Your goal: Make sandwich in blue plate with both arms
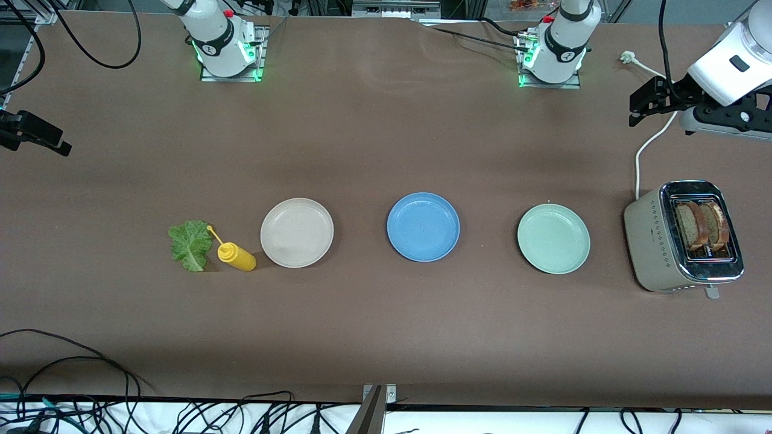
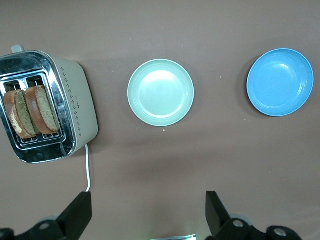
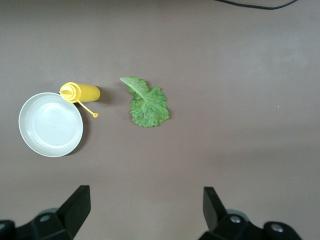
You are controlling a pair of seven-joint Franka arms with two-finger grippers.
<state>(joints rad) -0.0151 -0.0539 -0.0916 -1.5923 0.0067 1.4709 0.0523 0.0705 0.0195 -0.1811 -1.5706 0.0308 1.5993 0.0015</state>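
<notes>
1. Three plates sit in a row: cream-white plate [image 1: 297,232], blue plate [image 1: 423,226] in the middle, pale green plate [image 1: 553,238] toward the left arm's end.
2. Two bread slices [image 1: 702,225] stand in the toaster [image 1: 681,236], just beside the green plate.
3. Lettuce leaf [image 1: 190,243] lies near the yellow squeeze bottle [image 1: 236,255], by the cream-white plate.
4. Left gripper [image 2: 148,216] hangs over bare table near the toaster, fingers spread, holding nothing.
5. Right gripper [image 3: 145,210] hangs over table near the lettuce, fingers spread, holding nothing.
</notes>
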